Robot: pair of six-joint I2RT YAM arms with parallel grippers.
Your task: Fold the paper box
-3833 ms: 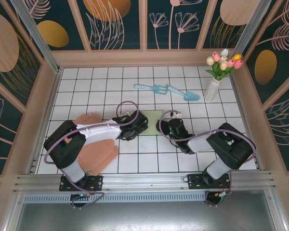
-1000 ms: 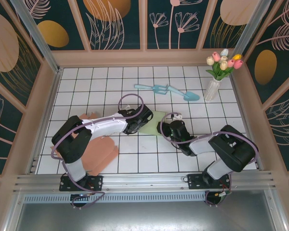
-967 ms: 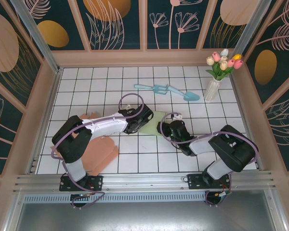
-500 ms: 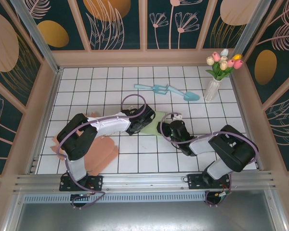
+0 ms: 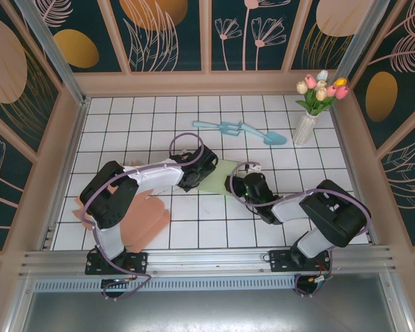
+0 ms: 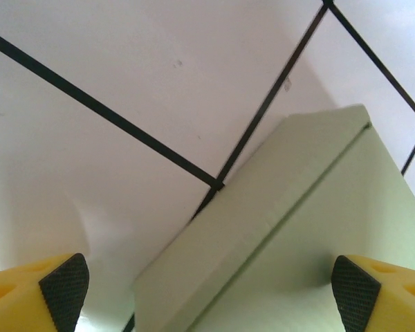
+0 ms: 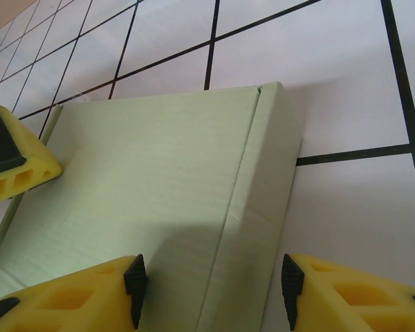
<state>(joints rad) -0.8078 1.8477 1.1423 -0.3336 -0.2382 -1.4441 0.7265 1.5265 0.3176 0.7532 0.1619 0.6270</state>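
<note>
A pale green flat paper box (image 5: pixel 218 177) lies on the white tiled table between my two grippers. My left gripper (image 5: pixel 200 174) is at its left edge, low over it and open wide (image 6: pixel 209 294). One of its fingertips (image 6: pixel 63 289) is over bare tile and the other over the green panel (image 6: pixel 311 235). My right gripper (image 5: pixel 233 184) is at the box's right edge, open (image 7: pixel 211 289), straddling the narrow side flap (image 7: pixel 259 200). Its left pad (image 7: pixel 135 287) sits over the main panel; its right pad is past the flap's edge, over tile.
Pink cardboard pieces (image 5: pixel 142 217) lie at the left beside the left arm. A light blue trowel and fork (image 5: pixel 239 129) lie behind the box. A vase of tulips (image 5: pixel 306 123) stands at the back right. Wooden walls ring the table.
My left gripper's jaws have opened wider, and the left arm has shifted a little at the box's left edge. The right arm and the box have stayed put.
</note>
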